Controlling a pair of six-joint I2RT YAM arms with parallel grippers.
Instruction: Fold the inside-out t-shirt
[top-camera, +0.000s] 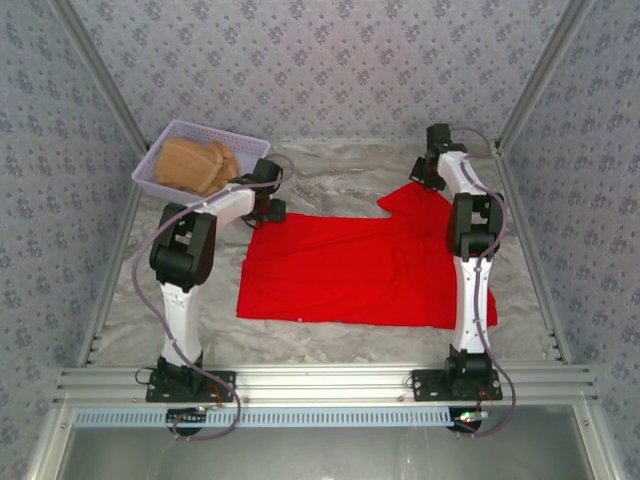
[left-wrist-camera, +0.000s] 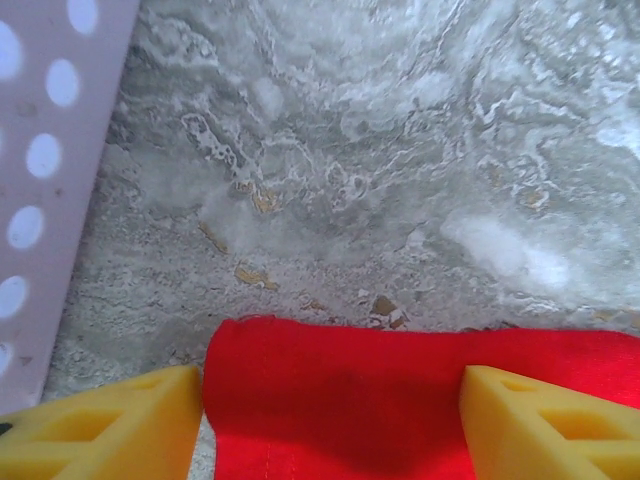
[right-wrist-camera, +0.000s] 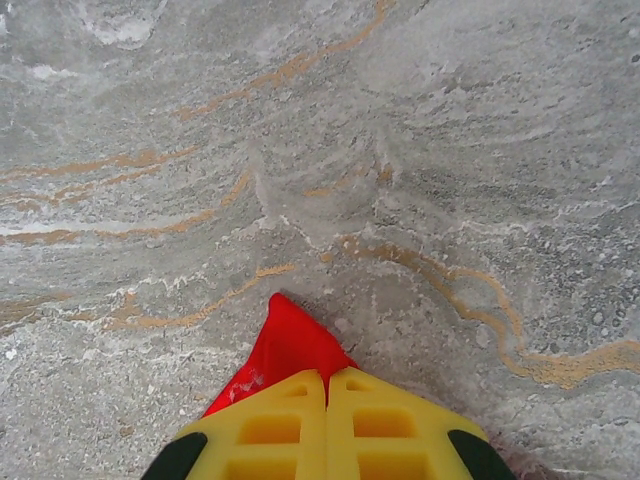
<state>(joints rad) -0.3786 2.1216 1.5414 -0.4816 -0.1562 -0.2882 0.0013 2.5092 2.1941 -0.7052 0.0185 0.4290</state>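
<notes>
Bright, even light from overhead leaves only faint, soft shadows on the table (top-camera: 340, 180). The top view is sharp, though the t-shirt (top-camera: 350, 265) is so saturated its folds nearly vanish (the red looks clipped). In the left wrist view, the basket wall (left-wrist-camera: 40, 180) at 9 o'clock is washed out and blurred, as are the fingers (left-wrist-camera: 110, 430) of the left gripper (left-wrist-camera: 330, 425) at 5 and 7 o'clock. In the right wrist view, the table's marbling is crisp and the right gripper (right-wrist-camera: 327, 375) at 6 o'clock is slightly soft.
</notes>
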